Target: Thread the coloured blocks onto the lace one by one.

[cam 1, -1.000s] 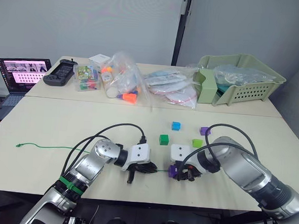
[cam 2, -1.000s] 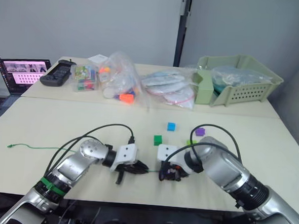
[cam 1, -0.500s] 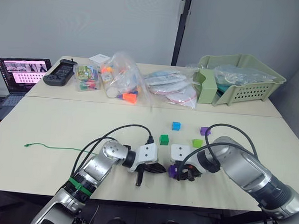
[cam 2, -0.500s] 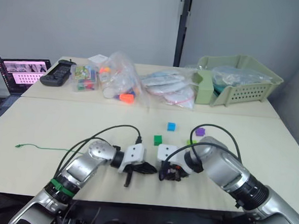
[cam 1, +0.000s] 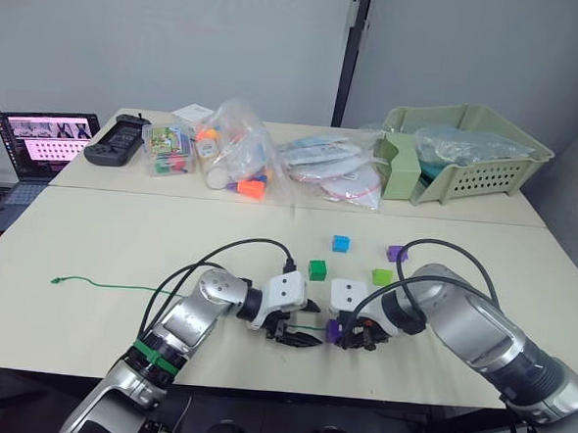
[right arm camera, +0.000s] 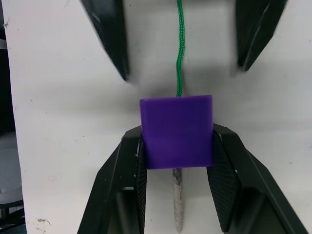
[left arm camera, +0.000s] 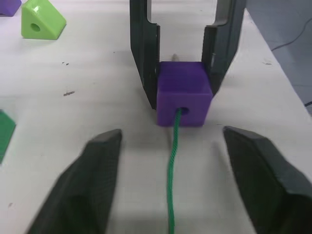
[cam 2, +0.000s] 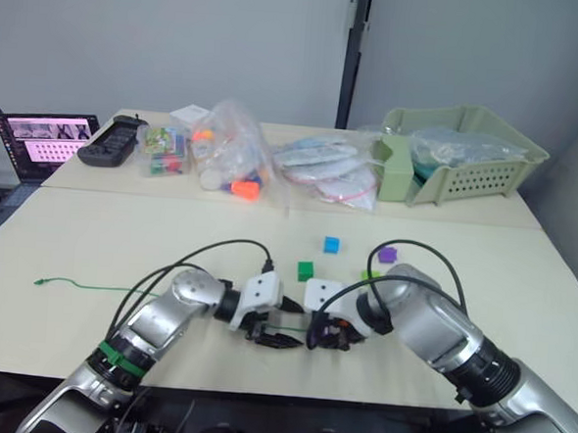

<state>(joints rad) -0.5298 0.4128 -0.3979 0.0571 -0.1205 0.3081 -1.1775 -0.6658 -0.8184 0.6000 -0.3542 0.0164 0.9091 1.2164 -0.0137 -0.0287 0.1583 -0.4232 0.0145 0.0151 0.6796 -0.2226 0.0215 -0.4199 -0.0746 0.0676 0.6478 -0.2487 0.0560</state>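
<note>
At the near edge of the pale table, my right gripper is clamped on a small purple plastic cube, one black finger pressed to each side. The thin green cord lace runs into the hole in the cube's face, and its stiff greyish tip sticks out the far side, between my right fingers. Facing it, my left gripper has its fingers spread wide on either side of the lace, touching neither the lace nor the cube. From there the lace trails away across the table to my left, ending in a small loose curl well apart from both arms.

Just beyond my grippers sit the other cubes: a dark green one, a lime green one, a second purple one and a blue one, all loose on the table and apart from each other.

Farther back lie clear plastic bags of toys, a pale green slotted basket, a black controller and an open laptop.
</note>
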